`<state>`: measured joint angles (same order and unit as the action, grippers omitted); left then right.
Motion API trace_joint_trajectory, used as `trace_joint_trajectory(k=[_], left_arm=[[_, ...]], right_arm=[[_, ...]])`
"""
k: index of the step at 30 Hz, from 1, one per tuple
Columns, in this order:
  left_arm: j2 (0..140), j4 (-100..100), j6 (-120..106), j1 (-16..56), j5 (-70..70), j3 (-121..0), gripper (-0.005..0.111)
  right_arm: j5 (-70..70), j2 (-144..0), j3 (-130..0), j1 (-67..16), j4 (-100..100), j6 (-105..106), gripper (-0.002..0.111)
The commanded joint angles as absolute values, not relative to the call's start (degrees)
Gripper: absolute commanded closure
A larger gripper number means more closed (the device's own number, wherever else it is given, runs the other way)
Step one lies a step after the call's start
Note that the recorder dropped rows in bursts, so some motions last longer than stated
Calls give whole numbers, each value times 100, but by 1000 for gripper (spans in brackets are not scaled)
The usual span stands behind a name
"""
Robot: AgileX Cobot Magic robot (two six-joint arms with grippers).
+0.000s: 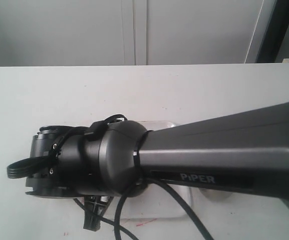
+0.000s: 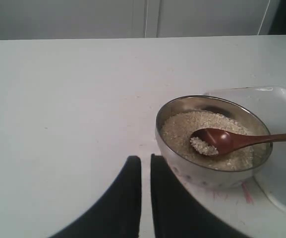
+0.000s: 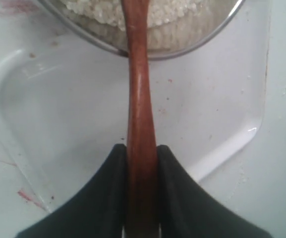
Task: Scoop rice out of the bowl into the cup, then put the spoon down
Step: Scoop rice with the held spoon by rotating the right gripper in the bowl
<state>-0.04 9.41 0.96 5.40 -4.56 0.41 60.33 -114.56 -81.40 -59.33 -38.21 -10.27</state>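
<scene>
Rice [image 2: 182, 131] fills the bowl [image 2: 207, 176] in the left wrist view, and the spoon [image 2: 222, 141] sits in it with some grains. The left gripper [image 2: 145, 163] is nearly pressed together, holding nothing. In the right wrist view, the right gripper [image 3: 142, 148] pinches the spoon's handle over a tray [image 3: 207, 109].

- We take this for a robotics lab, not a kitchen: a plain white desk [image 2: 58, 99] stands against flat white cabinet doors [image 1: 134, 30].
- We see a dark machine arm [image 1: 234, 150] lettered "PIPER", trailing loose black cables [image 1: 116, 215].
- We note red marker strokes [image 3: 26, 196] on the desk.
</scene>
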Motion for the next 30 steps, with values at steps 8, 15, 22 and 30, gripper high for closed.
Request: trace_joint_trajectory(k=[8,15,22,30], left_arm=[[0,978,106,530,-438,0,92],[0,978,106,530,-438,0,92],[0,978,106,530,-438,0,92],[0,978,106,530,-438,0,92]], right_arm=[[5957,-11259,-8122,-5929,-3535,-1215,108],[5934,-11207,-8119,-5929,-3431,-1364,108],[5857,-10958,-7967,-5929,-3407,-1374,108],[5637,-10438,-7510,-5929,-3407,-1434,108]])
